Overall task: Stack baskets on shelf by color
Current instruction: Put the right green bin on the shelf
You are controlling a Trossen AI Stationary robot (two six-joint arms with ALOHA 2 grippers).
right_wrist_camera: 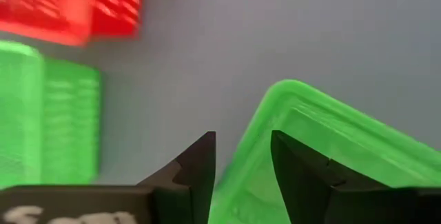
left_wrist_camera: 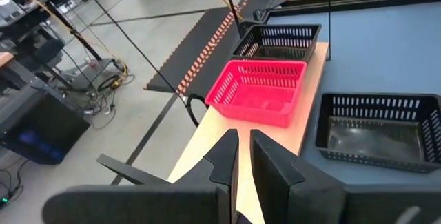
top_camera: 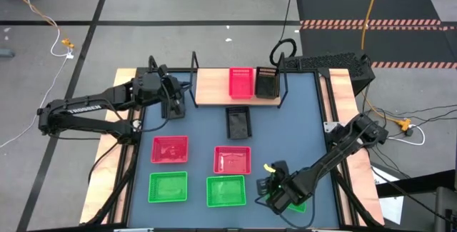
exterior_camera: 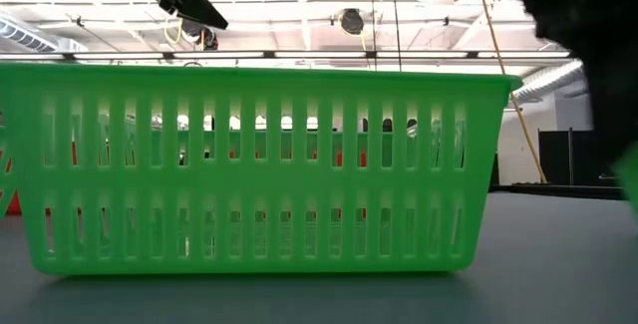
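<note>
Right gripper (right_wrist_camera: 241, 162) is seen at the near right table corner, fingers parted over the rim of a green basket (right_wrist_camera: 331, 134) — not yet clamped. Left gripper (left_wrist_camera: 242, 156) is held near-closed and empty over the shelf's (top_camera: 211, 86) left end. One red basket (top_camera: 241, 83) and one black basket (top_camera: 267, 85) are set on the shelf.

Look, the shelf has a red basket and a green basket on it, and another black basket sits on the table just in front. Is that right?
Nearly. The shelf holds a red basket and a black basket, not a green one; the high view shows it. Another black basket does sit on the table just in front.
</note>
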